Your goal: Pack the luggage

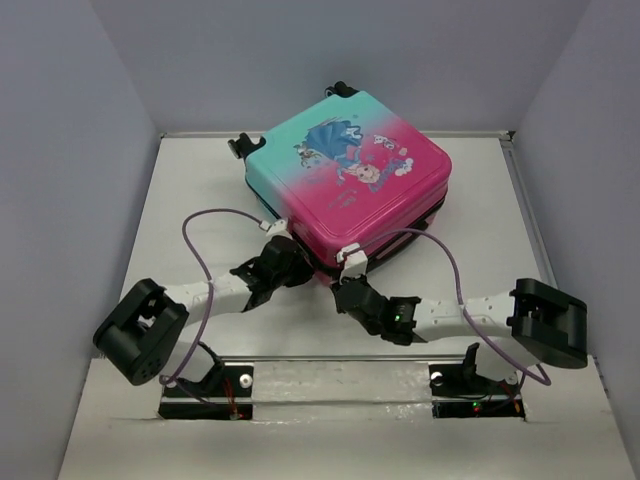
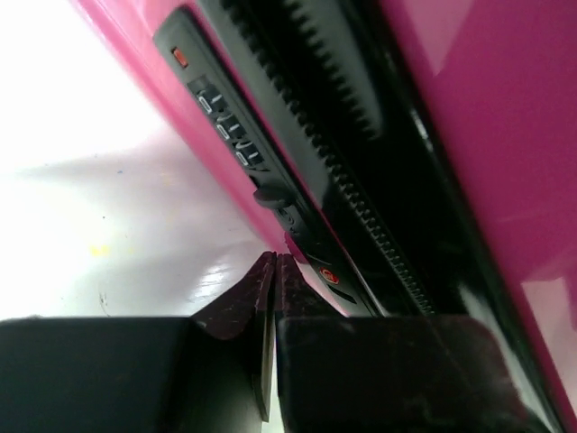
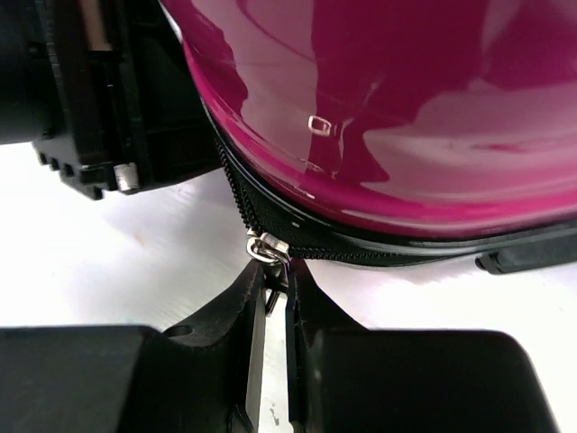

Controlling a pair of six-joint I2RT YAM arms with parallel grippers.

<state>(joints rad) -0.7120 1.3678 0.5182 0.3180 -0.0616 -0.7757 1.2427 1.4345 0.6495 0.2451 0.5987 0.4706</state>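
The luggage (image 1: 350, 180) lay shut and flat on the table (image 1: 190, 200), pink end toward the arms, teal end and wheels (image 1: 240, 146) farther off. There was a cartoon print (image 1: 345, 150) on top, with any lettering too small to read. On the pink side wall ran a black lock (image 2: 230, 135) with number dials, the digits blurred past reading. The left claw (image 2: 275, 263) was pressed together, tips right against the lower end of that lock strip, and nothing showed between them. The right claw (image 3: 275, 271) was down at the near corner, low by the table, pinching the silver zip pull (image 3: 267, 247) just where the zip (image 3: 236, 194) rounded the corner. Both claws sat close together at the luggage's near edge.
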